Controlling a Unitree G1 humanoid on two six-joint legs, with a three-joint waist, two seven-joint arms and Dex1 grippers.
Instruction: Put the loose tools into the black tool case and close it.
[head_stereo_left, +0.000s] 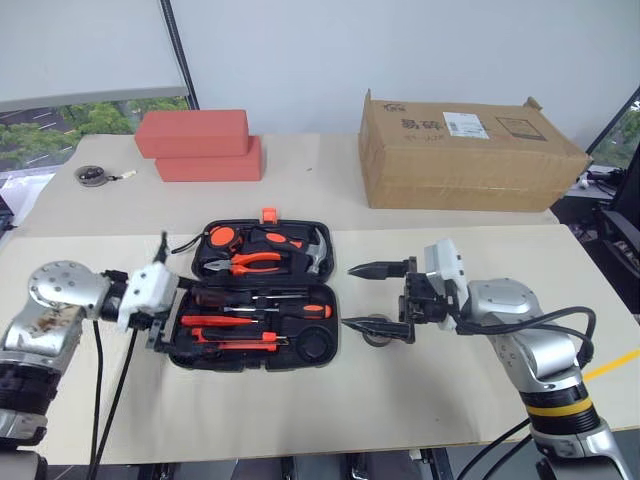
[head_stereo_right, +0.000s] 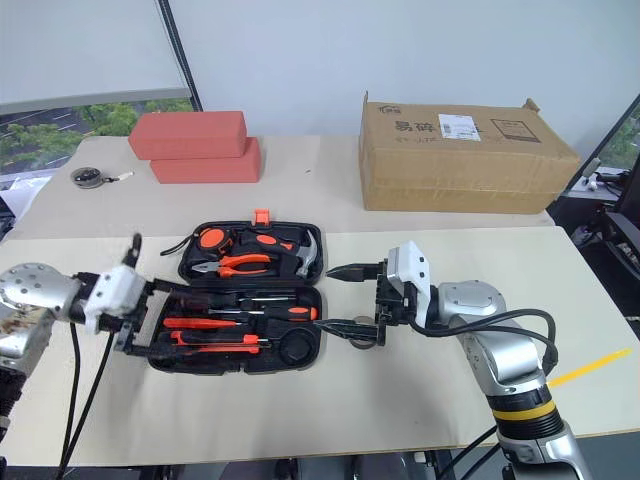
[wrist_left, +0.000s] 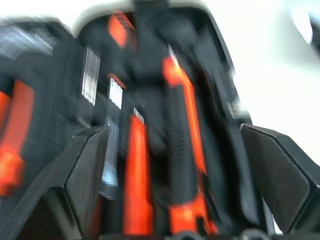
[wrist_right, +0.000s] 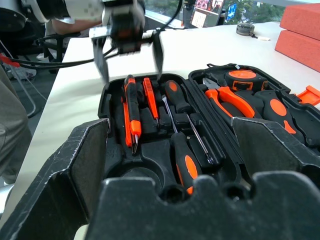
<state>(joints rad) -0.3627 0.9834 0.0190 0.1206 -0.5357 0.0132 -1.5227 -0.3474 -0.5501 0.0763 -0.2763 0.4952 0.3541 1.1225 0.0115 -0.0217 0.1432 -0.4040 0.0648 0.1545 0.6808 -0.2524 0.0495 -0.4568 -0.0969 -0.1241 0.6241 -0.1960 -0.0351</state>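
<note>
hands (head_stereo_left: 165, 300) (head_stereo_left: 378, 297) spread, flanking open case (head_stereo_left: 255, 325)

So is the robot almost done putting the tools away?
Nearly. The screwdrivers and the knife already lie in the open black case. Both grippers are open and hold nothing: the left one is at the case's left edge, the right one beside its right edge. A small grey tape roll seems to sit on the table under the right gripper. The case is not closed yet.

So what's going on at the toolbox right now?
Left gripper open, empty. Right gripper open, empty. Flat black moulded-plastic tool case open, tools seated. Small grey tape roll outside.
</note>
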